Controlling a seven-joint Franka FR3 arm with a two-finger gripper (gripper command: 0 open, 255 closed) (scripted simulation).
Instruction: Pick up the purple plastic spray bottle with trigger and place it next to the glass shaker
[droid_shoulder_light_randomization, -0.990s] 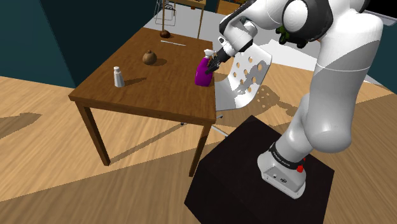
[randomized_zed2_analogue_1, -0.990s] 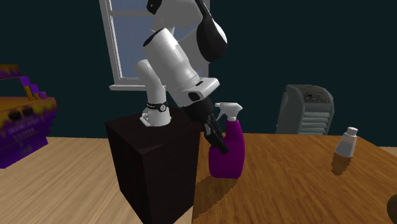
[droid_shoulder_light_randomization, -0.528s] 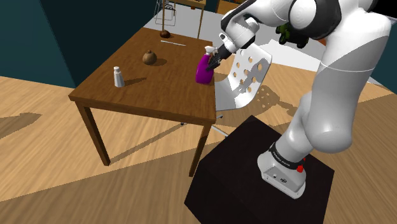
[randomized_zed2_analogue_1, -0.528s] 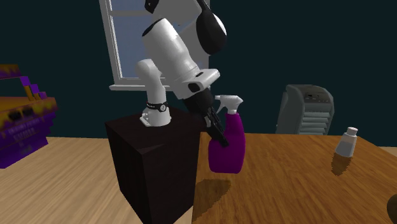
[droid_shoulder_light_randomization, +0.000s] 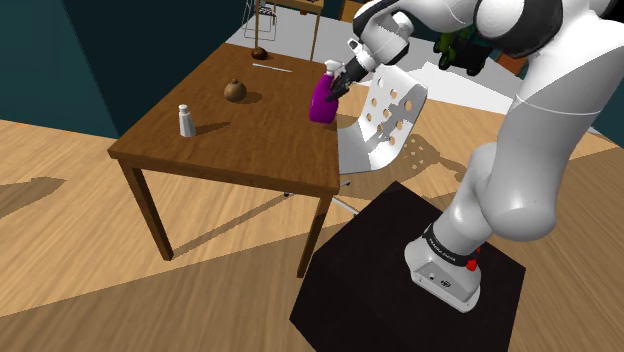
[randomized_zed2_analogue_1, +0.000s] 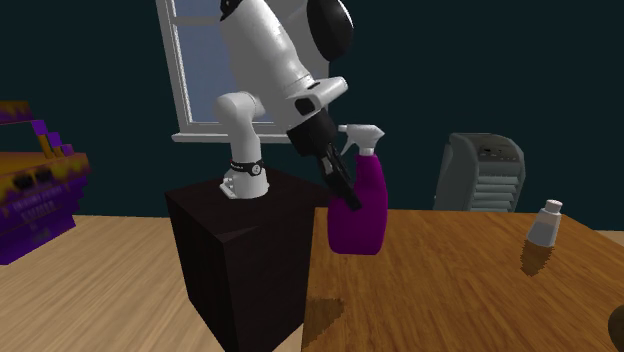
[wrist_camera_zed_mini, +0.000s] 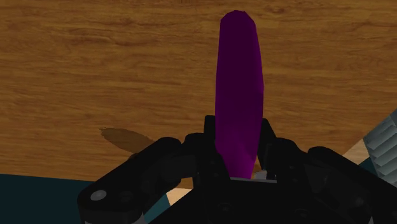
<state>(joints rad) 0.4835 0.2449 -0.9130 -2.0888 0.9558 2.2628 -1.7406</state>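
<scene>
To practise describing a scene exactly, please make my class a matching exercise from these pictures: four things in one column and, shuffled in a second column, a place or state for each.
Things
1. spray bottle
2. shaker
3. chair
4. stand

Places or states
A. stands on the table, near a corner
B. white with round holes, beside the table
C. clasped by the gripper, clear of the table
D. black box that carries the arm

Pairs: 1-C, 2-A, 3-B, 4-D
</scene>
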